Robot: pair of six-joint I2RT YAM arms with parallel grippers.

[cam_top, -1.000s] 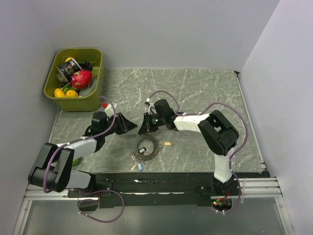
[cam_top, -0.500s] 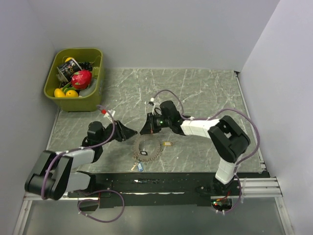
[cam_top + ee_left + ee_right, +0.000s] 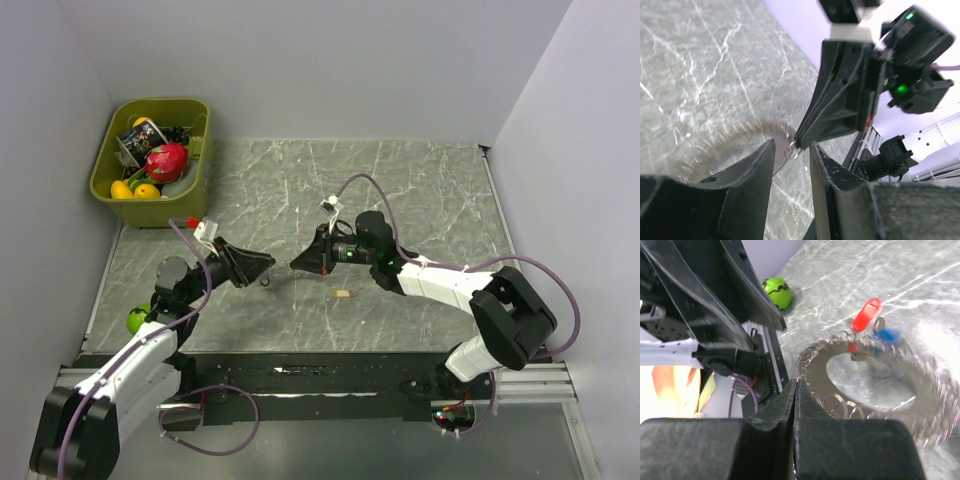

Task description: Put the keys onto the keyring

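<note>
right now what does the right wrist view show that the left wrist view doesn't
Only the right wrist: a red key and a blue tag beside the keyring, plus a green ball. Only the left wrist: a green light behind the right pincer. Both: the keyring, pinched at its rim by the shut right pincer, over the marble table.

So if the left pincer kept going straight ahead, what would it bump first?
Probably the keyring. Its edge sits right at the open tips of the left pincer, pinched by the right pincer just behind it. Depth is hard to judge.
</note>
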